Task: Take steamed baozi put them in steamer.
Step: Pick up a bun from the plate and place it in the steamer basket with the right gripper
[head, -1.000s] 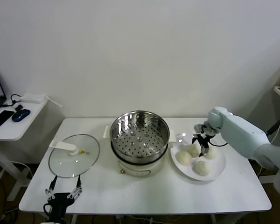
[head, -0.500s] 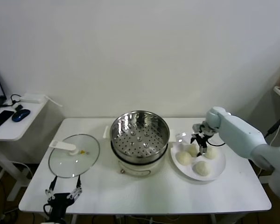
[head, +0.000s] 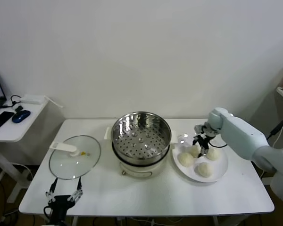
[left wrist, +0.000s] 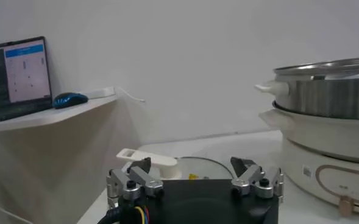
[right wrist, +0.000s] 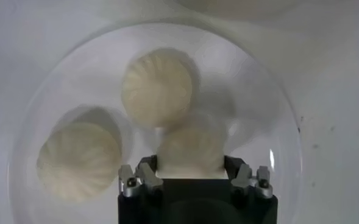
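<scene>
4 steamed baozi [head: 195, 157] sit on a white plate [head: 220, 173], on the table to the right of the steamer. Cream-white, domed; wrist view shows fine pleats running to the top of each. In the head view they cluster: one toward the steamer side [head: 186, 159], one at the near edge [head: 204, 169], one at the back [head: 194, 150] and one on the far right [head: 212, 153].

Steamer [head: 141, 134] is a shiny steel basket w/ perforated floor, nothing in it, on a white pot base [head: 140, 168] at the table's middle. Plate rim lies just beside the base, not clearly touching.

Right gripper [head: 202, 142] hangs over the back of the plate, pointing down, fingers around the back bun. Right wrist view: the two fingertips [right wrist: 136, 180] flank one bun [right wrist: 190, 152] on both sides, jaws closed on it, gripping the dough. Two more buns show beyond it in that view [right wrist: 159, 86] [right wrist: 78, 158]. Right arm [head: 243, 134] reaches in from the right edge, elbow out, wrist bent down.

Left gripper [head: 63, 196] is parked well above the table's front left corner, jaws released and wide apart, holding nothing. Just beyond it lies the glass lid [head: 75, 157], flat on the table [head: 146, 197], left of the steamer. A side desk [head: 14, 122] w/ a mouse [head: 20, 116] stands further left.
</scene>
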Robot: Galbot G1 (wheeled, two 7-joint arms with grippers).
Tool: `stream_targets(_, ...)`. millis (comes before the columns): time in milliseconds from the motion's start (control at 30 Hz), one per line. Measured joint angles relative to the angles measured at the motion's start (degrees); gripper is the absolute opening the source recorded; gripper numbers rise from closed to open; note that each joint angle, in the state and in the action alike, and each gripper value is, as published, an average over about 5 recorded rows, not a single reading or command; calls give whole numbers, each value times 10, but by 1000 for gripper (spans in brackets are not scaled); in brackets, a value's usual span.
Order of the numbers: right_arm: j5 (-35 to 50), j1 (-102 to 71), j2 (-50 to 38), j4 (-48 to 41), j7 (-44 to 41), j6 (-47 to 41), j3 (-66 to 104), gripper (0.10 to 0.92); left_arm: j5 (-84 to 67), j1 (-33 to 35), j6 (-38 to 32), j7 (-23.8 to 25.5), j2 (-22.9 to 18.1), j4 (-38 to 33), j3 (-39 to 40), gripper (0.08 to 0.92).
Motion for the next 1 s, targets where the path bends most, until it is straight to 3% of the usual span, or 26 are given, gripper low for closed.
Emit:
stream_targets(533, 17, 59, -31, 53, -15, 23, -31, 687, -5, 2, -2, -1, -1, 0, -4, 823)
stream_targets(1000, -7, 230, -55, 238, -25, 114, -117, 687, 0, 2, -3, -1, -1, 0, 5, 823)
